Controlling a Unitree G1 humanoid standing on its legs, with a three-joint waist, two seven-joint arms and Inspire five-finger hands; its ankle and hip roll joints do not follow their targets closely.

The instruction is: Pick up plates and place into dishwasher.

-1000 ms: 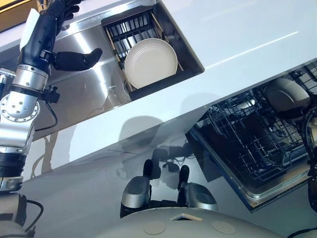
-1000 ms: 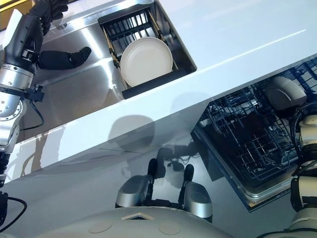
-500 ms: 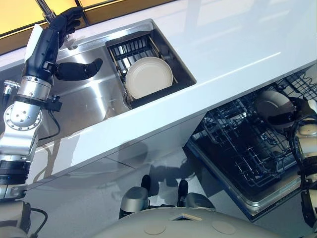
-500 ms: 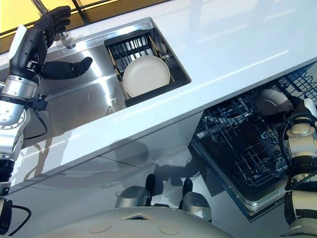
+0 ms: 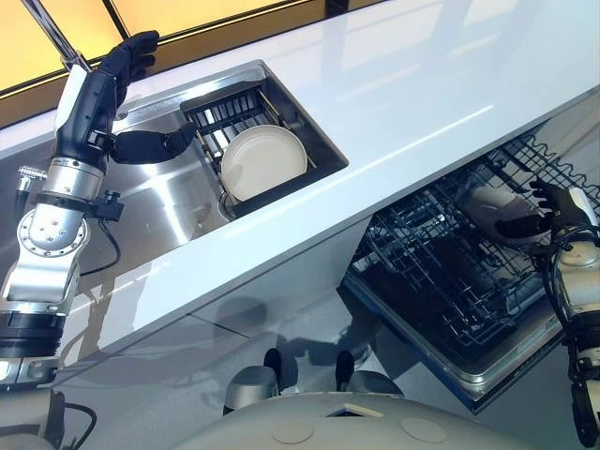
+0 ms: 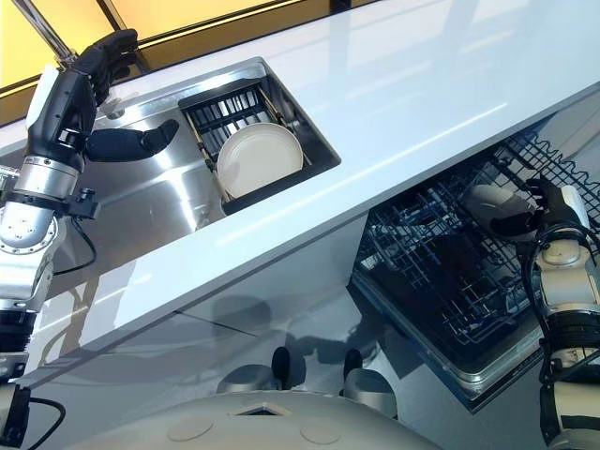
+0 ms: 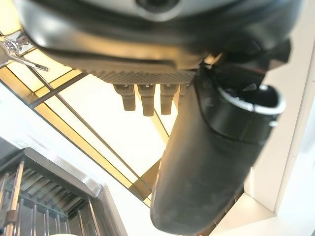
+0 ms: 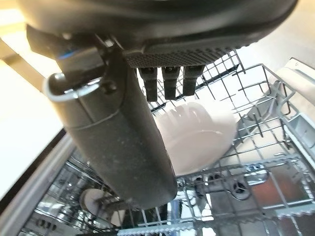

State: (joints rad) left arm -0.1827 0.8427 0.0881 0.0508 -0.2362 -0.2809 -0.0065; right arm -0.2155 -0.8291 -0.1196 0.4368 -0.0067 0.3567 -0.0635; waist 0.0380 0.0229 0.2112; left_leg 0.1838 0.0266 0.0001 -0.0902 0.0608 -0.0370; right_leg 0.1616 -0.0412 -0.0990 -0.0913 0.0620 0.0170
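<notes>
Right hand (image 6: 548, 208): open beside a white plate (image 5: 492, 208), thumb and fingers not closed on it, over the dishwasher rack (image 5: 441, 281)
Plate beside the right hand: inside the upper rack area, tilted, its lower edge near the wire tines; whether it already sits in a slot cannot be read from the head views, though the right wrist view suggests it rests among the tines
Left hand (image 5: 127, 103): raised over the sink (image 5: 159, 202), fingers relaxed and straight, thumb extended toward the drying rack, grasping nothing
Remaining plate (image 5: 262, 161): lies tilted in the dark sink rack (image 6: 230, 112), well apart from the left hand
Step in hand: draw the open right hand clear of the plate
Method: keep the thumb and fingers open and off the plate while withdrawing
Risk: brushing the plate may let it tip against a neighbouring wire
Edges: the counter (image 5: 422, 103) front edge is off to the side of the right hand, with open space above the hand; withdraw upward, clear of the edge
Open room: the rack's middle and near rows appear free; the dishwasher door (image 5: 487, 366) rim bounds the lower side
Next reach: the left hand has a clear path across the steel basin to the sink rack
</notes>
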